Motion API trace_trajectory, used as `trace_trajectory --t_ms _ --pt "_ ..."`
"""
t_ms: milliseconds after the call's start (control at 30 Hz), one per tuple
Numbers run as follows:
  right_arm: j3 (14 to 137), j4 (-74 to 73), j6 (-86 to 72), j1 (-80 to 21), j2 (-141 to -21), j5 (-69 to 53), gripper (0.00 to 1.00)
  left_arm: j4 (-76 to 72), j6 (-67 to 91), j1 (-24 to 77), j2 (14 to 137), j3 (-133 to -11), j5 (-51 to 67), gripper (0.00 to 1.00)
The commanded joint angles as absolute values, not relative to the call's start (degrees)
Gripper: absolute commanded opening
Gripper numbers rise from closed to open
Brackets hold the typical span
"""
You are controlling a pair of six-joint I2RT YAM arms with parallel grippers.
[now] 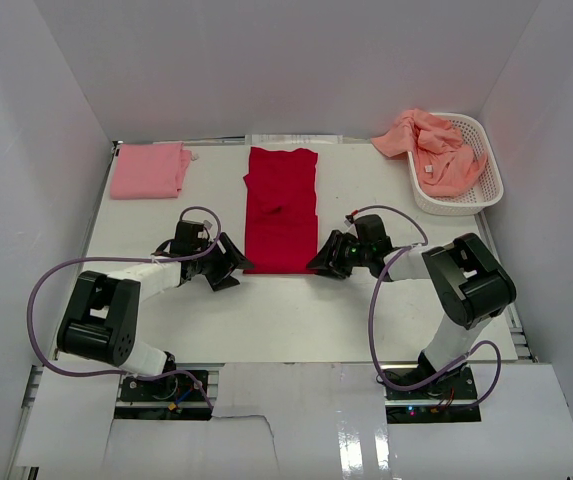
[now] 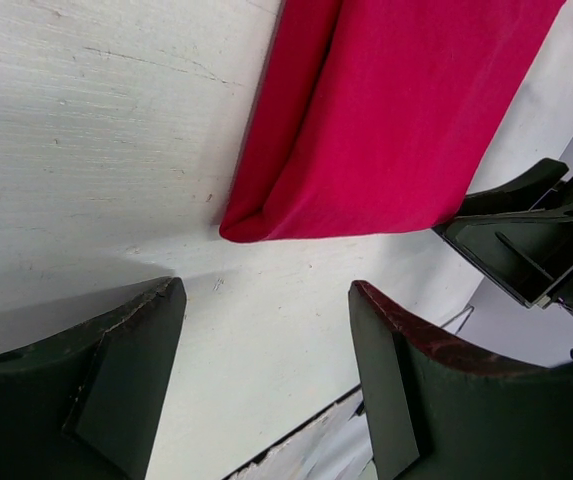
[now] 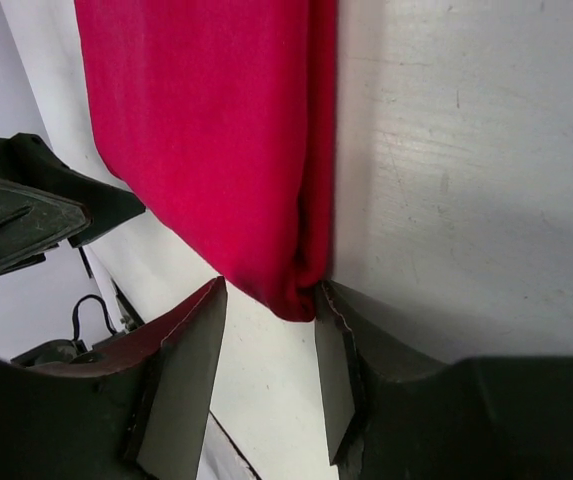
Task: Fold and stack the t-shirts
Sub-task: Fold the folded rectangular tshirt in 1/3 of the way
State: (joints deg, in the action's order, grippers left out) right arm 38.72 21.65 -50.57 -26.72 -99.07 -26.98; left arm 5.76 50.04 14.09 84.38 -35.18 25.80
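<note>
A bright red t-shirt (image 1: 281, 210), folded into a long strip, lies flat in the middle of the table. My left gripper (image 1: 229, 266) rests open just short of the strip's near left corner (image 2: 241, 225); only bare table lies between its fingers (image 2: 136, 370). My right gripper (image 1: 320, 263) sits at the near right corner. That corner (image 3: 296, 295) pokes in between the fingertips and touches one finger (image 3: 341, 350), with the jaws still apart. A folded light pink t-shirt (image 1: 149, 170) lies at the back left. Salmon-orange t-shirts (image 1: 431, 145) are heaped in the basket.
A white latticed basket (image 1: 486, 192) stands at the back right, with cloth spilling over its left rim. White walls close the table in on three sides. Each arm's cable loops beside it, near the table's front.
</note>
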Motion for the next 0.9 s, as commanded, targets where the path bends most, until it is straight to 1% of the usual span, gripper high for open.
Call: trace_trajectory --t_ms 0,100,200,300,333,400,700,767,867 --pt "39.9 22.6 -48.8 -26.8 -100.0 -23.4 0.47 5.3 49.7 13.9 83.5 -34.8 24.4 0.77" --pt "39.9 22.4 -48.3 -26.7 -99.8 -22.9 0.46 5.4 49.6 13.8 83.6 -34.9 24.3 0.77" --pt "40.1 22.3 -48.3 -26.8 -100.0 -22.6 0.39 5.3 49.4 13.7 83.7 -35.0 24.3 0.77" --pt "40.2 22.4 -48.3 -26.8 -100.5 -22.7 0.24 5.1 49.3 13.7 84.1 -34.9 23.9 0.77" --pt "40.3 22.5 -48.3 -26.8 -100.6 -22.8 0.13 4.9 49.2 13.6 84.2 -34.8 23.8 0.77" --pt "40.5 22.5 -48.4 -26.7 -101.1 -23.1 0.08 4.6 49.0 13.6 85.1 -34.6 23.6 0.77" --pt "40.9 22.9 -48.5 -26.7 -101.6 -24.4 0.08 2.0 48.3 13.6 91.9 -36.3 25.9 0.76" --pt "40.9 23.2 -48.6 -26.8 -101.5 -24.7 0.08 2.0 47.8 13.6 93.3 -36.7 25.6 0.74" --pt "41.0 23.2 -48.5 -26.7 -101.4 -24.9 0.08 2.3 47.6 13.6 93.8 -36.6 24.5 0.68"
